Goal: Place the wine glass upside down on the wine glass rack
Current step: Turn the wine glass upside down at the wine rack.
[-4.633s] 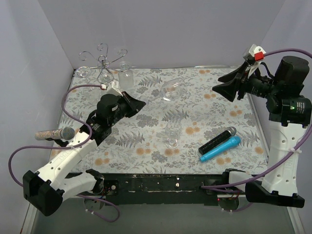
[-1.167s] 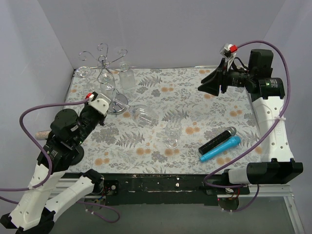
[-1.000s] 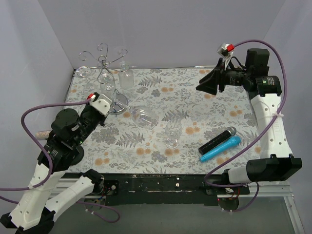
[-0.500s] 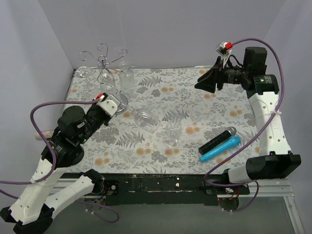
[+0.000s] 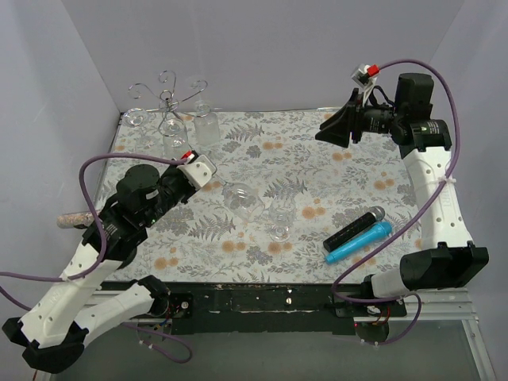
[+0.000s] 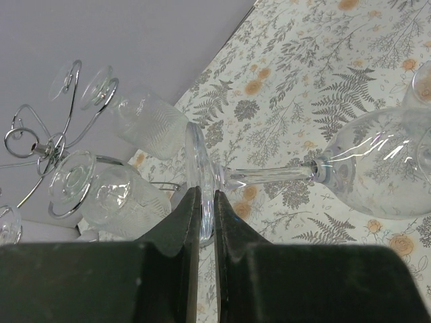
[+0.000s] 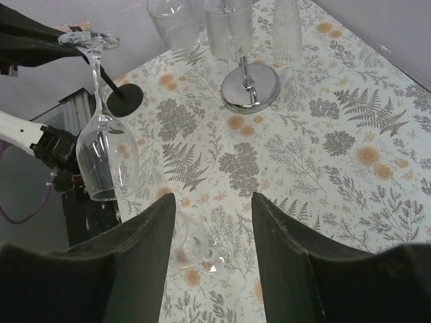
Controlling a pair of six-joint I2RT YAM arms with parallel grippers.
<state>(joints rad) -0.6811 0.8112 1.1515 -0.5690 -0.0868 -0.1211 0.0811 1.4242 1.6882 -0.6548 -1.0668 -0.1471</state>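
left gripper [image 6: 202,202]: pressed together on the foot of the wine glass [image 6: 377,168], pinching the thin disc edge-on between both fingers
right gripper [image 7: 214,229]: jaws spread with nothing between them, held high at the far right, well apart from the glass
glass position: off the table [image 5: 357,167] and in the air; the right wrist view shows it hanging foot up and bowl down, so it looks already turned over
wine glass rack [image 5: 167,99]: stands at the far left corner, with several other glasses hanging from its curled arms
gap: the carried glass sits on the near side of the rack and apart from it; its foot is in none of the wire curls
done so far: glass picked up by the foot and inverted, by my reading
left to do: bring it to the rack, slide the stem into a free curl so the foot rests on the wire, then let go
free arm: which curl is unoccupied i cannot tell from these views
progress: roughly the middle, with the hanging itself not yet begun
also present: second glass [image 5: 278,226] standing upright on the table
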